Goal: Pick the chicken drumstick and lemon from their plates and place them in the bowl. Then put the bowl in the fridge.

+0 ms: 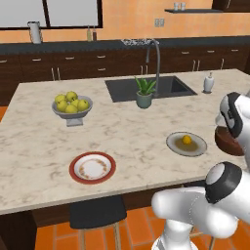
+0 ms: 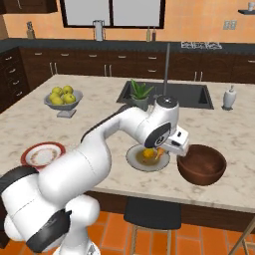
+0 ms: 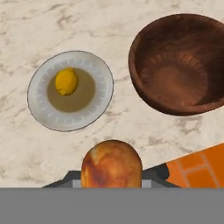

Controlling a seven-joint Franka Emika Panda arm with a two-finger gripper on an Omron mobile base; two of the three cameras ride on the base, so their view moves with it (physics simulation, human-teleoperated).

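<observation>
Already the gripper (image 3: pixel 111 186) is nearly closed on the golden-brown cooked chicken drumstick (image 3: pixel 112 164), held above the counter near the empty dark wooden bowl (image 3: pixel 181 65); probably light, stiff, greasy, best pinched at the thick end; small yellow-orange lemon (image 3: pixel 66 81) sits on the grey-beige plate (image 3: pixel 41 111)

No legible text, label, brand, number or sign on anything.
</observation>
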